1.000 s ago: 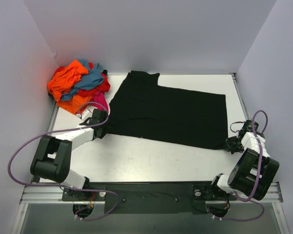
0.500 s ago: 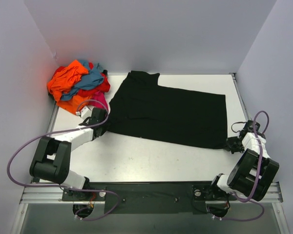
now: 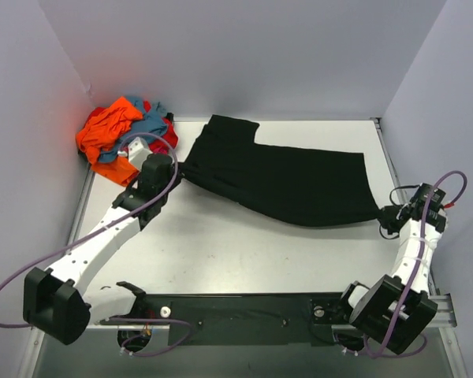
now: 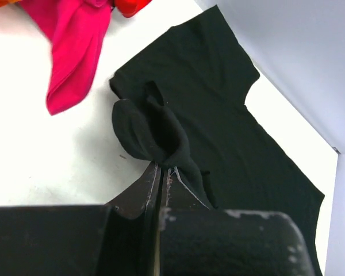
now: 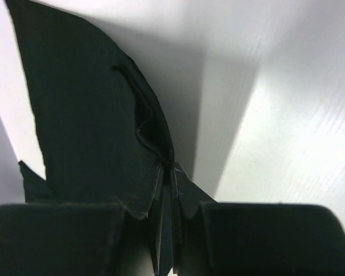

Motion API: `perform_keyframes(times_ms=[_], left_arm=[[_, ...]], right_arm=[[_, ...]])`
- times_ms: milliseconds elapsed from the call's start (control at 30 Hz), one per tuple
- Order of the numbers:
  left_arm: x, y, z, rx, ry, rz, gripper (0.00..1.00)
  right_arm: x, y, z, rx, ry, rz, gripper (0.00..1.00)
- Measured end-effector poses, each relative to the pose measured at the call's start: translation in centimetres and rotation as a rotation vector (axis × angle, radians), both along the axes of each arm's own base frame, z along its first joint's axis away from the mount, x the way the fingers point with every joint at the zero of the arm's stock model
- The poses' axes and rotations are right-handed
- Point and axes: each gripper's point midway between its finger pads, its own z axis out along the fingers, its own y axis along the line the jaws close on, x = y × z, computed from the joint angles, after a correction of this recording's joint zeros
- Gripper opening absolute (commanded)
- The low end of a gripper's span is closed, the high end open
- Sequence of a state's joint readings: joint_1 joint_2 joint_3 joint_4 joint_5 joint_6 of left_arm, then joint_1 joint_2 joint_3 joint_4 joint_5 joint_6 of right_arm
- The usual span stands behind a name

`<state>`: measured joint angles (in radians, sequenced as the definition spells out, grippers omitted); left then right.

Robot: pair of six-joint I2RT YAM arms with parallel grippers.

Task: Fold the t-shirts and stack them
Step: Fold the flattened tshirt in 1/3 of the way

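Top view, black shirt [image 3: 292,185]: on the table [image 3: 221,260], toward the far side; long axis runs left to right, with the right end slightly nearer.
Top view, left gripper [image 3: 180,167]: pinches the shirt's left corner.
Top view, right gripper [image 3: 383,220]: pinches the right corner.
Top view, pile [image 3: 124,135]: orange, teal and red shirts, far-left corner.
Left wrist view: jaws pressed together on bunched black cloth; magenta shirt [image 4: 75,46] lies just beside.
Right wrist view: jaws pressed together on a black fold.

L claw [image 4: 161,175] now clamped on black tee [image 3: 299,185] corner; near hem raised.
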<state>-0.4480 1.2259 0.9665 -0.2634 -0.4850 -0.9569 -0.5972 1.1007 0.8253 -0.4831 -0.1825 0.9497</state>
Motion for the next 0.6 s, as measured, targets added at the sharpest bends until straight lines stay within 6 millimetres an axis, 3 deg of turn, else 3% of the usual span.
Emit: perform_keyframes(times_ms=[67, 100, 200, 300, 367, 433, 600], left_arm=[[-1.0, 0.3, 0.1, -0.008, -0.010, 0.003, 0.00], [-1.6, 1.0, -0.9, -0.009, 0.003, 0.018, 0.00], [-4.7, 3.4, -7.2, 0.024, 0.139, 0.067, 0.00], [-9.2, 5.1, -14.1, 0.064, 0.315, 0.079, 0.00], [-11.8, 5.9, -16.8, 0.076, 0.393, 0.085, 0.00], [-12.9, 6.3, -17.4, 0.071, 0.411, 0.090, 0.00], [-12.0, 5.8, -16.2, 0.044, 0.368, 0.087, 0.00]], right_arm=[[-0.9, 0.4, -0.8, 0.005, 0.015, -0.003, 0.00], [-1.5, 0.7, -1.6, 0.013, 0.032, -0.002, 0.00], [-4.1, 1.7, -4.5, 0.052, 0.120, -0.004, 0.00], [-6.3, 2.4, -6.2, 0.069, 0.185, -0.002, 0.00], [-7.0, 2.6, -6.6, 0.065, 0.203, 0.006, 0.00], [-7.3, 2.7, -6.7, 0.060, 0.207, 0.010, 0.00], [-7.6, 2.9, -7.1, 0.065, 0.220, 0.020, 0.00]])
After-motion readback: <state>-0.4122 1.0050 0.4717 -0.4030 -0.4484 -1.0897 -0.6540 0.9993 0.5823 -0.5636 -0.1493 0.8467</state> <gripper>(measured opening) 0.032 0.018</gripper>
